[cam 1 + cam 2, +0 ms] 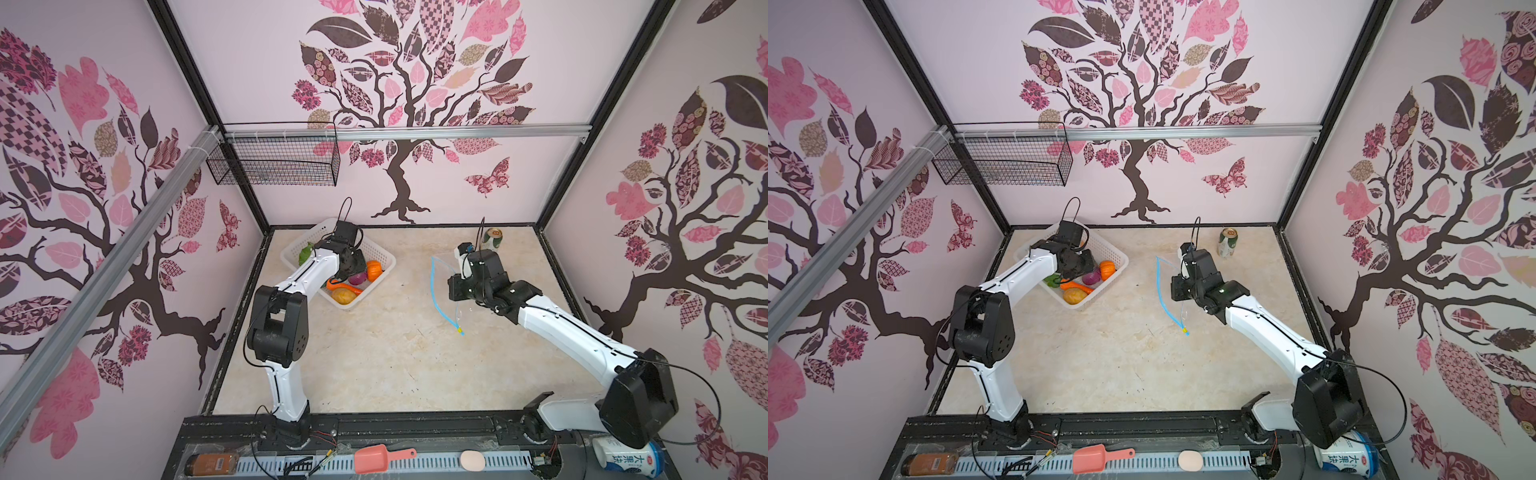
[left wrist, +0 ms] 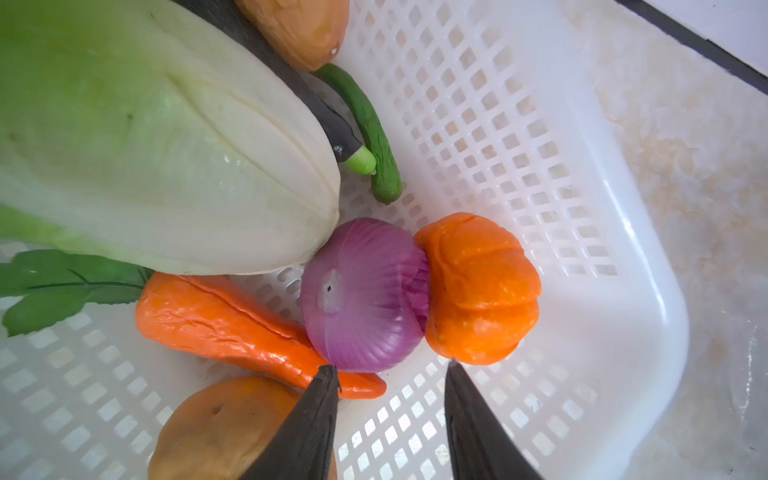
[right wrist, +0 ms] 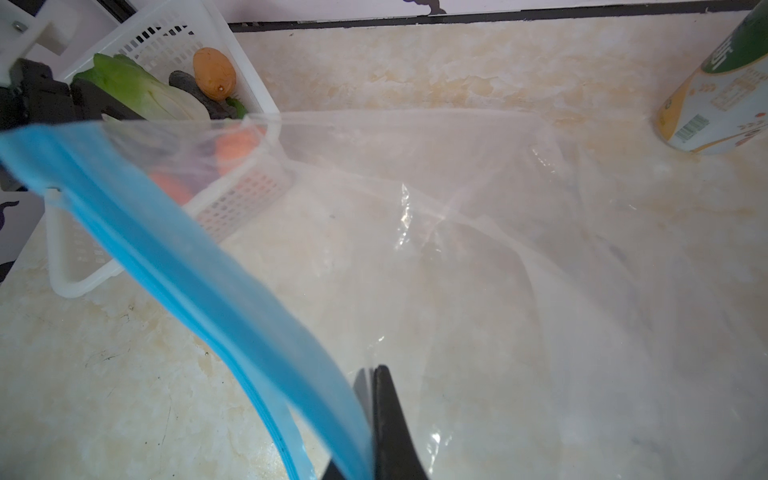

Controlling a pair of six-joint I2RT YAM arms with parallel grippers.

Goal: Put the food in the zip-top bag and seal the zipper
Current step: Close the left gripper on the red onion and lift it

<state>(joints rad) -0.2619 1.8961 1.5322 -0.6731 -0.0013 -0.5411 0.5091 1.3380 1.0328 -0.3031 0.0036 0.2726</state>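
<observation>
– Two arms out. Where are the left fingers (image 2: 303,428)?
– Apart and empty, down in the white basket (image 2: 623,257), tips just short of the purple onion (image 2: 361,299) and the pumpkin (image 2: 482,291). One may be brushing the carrot (image 2: 232,328); hard to tell.
– The food?
– All in that basket, cabbage (image 2: 166,145) included.
– The right fingers (image 3: 390,428)?
– Pressed together on the zip-top bag (image 3: 519,249) just beside its blue zipper (image 3: 187,266), holding that edge above the tabletop (image 3: 104,395). The bag sits right of the basket, not touching it.
</observation>
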